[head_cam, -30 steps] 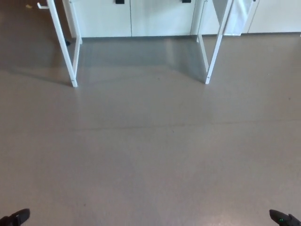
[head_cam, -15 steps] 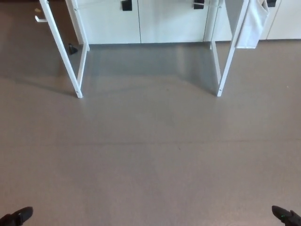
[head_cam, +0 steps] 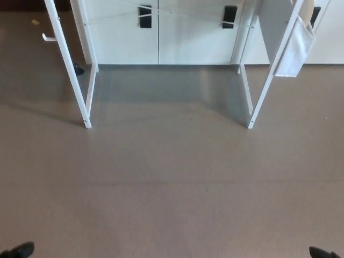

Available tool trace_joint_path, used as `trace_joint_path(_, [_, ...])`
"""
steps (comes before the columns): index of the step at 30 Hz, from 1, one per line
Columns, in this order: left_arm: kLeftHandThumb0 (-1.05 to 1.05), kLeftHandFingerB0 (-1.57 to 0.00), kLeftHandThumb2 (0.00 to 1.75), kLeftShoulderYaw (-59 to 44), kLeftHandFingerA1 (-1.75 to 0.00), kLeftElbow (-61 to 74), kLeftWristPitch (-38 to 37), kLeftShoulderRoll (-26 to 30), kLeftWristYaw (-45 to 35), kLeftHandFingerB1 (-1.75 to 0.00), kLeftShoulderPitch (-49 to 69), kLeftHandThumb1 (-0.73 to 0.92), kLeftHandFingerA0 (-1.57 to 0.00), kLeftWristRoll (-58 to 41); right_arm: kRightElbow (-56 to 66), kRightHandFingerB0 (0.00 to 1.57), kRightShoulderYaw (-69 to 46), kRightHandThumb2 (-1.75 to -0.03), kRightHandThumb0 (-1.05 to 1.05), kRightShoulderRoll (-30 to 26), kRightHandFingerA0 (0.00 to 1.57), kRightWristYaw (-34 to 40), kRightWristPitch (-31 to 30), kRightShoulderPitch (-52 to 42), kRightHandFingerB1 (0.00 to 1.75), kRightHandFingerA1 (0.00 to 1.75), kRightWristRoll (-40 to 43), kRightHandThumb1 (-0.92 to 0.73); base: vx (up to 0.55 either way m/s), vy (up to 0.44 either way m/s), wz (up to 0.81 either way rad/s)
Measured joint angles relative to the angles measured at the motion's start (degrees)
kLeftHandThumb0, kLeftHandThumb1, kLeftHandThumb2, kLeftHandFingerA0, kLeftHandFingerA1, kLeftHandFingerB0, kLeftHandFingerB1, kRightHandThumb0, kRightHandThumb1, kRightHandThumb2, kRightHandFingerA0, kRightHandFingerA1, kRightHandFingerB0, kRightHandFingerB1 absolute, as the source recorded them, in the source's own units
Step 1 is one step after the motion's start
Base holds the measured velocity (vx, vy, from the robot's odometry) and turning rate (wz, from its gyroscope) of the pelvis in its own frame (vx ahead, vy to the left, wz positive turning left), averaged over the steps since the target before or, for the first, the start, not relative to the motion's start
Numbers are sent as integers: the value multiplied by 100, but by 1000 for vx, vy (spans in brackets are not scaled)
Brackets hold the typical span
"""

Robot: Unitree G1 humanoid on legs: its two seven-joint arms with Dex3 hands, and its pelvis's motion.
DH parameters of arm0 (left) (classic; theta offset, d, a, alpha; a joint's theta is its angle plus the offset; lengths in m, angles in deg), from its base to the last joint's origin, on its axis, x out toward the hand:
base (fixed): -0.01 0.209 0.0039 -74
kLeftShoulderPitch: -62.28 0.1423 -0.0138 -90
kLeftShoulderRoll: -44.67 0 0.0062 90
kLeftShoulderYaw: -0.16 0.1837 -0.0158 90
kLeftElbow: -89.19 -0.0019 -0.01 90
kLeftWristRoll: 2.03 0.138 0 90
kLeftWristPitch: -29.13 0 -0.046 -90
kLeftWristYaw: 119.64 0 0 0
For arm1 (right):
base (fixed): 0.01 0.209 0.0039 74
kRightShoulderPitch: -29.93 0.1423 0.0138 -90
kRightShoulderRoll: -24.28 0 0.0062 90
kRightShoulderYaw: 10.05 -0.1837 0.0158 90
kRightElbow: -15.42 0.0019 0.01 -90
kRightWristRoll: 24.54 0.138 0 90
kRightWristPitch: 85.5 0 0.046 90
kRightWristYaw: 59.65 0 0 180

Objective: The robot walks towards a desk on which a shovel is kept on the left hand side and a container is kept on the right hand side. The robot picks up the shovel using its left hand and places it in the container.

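Step in hand, by judgement: approach walk; no pickup possible yet. The floor [head_cam: 172, 183], grey and bare, fills most of the frame. Across the top of the frame runs a white cabinet front [head_cam: 161, 32] w/ dark handles. In front of it stand the white desk legs [head_cam: 86, 97], one pair upper left and one pair upper right; the tabletop itself is out of frame, so shovel and container can't be seen; location cannot be told. A white cloth-like panel [head_cam: 295, 48] hangs at upper right. Left hand [head_cam: 19, 250] shows only as a dark tip at bottom left, right hand [head_cam: 324, 252] likewise at bottom right; fingers' state cannot be told. Recommended: keep heading centred btwn the leg pairs, stop short of the legs, then tilt view up to locate the shovel before reaching.
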Motion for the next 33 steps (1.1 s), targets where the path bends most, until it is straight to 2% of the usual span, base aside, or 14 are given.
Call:
trace_joint_path(6, [-29, -20, 68, 46, -38, -112, -22, 74, -69, -33, 316, 67, -21, 19, -76, 4, 32, -73, -24, 37, 17, 13, 102, -409, 29, 60, 0, -84, 92, -73, 5])
trace_joint_path(10, [-33, -23, 67, 120, -37, -133, -125, 121, -112, -34, 456, 62, -24, 43, -113, 3, 13, -70, -20, 56, 17, 21, 209, -653, 34, 59, 6, -87, 101, -183, -8])
trace_joint_path(13, [-34, -22, 68, 188, -38, -160, -174, 116, -110, -34, 474, 62, -23, 76, -142, 3, -25, -75, -27, 30, 14, 44, 253, -757, 31, 61, 16, -84, 93, -121, -5])
trace_joint_path(17, [-35, -24, 67, 232, -38, -213, -274, 120, -111, -35, 481, 61, -25, 131, -236, 0, -58, -75, -31, 48, 12, 16, 285, -782, 31, 61, 39, -85, 30, 8, -3])
trace_joint_path(19, [-34, -22, 68, 240, -38, -236, -288, 122, -109, -34, 478, 61, -24, 150, -262, 0, -80, -74, -32, 53, 14, 1, 294, -770, 37, 62, 43, -85, 55, 89, -7])
trace_joint_path(20, [-35, -22, 68, 241, -38, -250, -289, 123, -109, -35, 475, 61, -23, 156, -268, 2, -82, -75, -31, 53, 14, -1, 295, -765, 31, 62, 42, -84, 29, 149, -10])
trace_joint_path(26, [-33, -23, 66, 241, -38, -275, -342, 197, -98, -34, 455, 62, -24, 183, -399, 0, -76, -73, -34, 121, 15, -23, 338, -663, 38, 62, 34, -85, 141, 53, -2])
trace_joint_path(27, [-32, -24, 66, 238, -38, -286, -348, 202, -95, -34, 443, 62, -25, 182, -426, 2, -79, -76, -34, 132, 15, -32, 340, -637, 32, 62, 34, -83, 178, 148, 2])
trace_joint_path(28, [-33, -24, 66, 237, -38, -297, -351, 201, -89, -34, 429, 62, -25, 182, -432, 0, -80, -74, -36, 135, 15, -37, 343, -626, 38, 64, 34, -84, 126, 112, 2])
trace_joint_path(33, [-33, -24, 67, 231, -38, -319, -352, 200, -56, -34, 401, 61, -25, 183, -393, 0, -81, -72, -37, 136, 14, -50, 346, -626, 36, 61, 33, -87, 174, 71, 7])
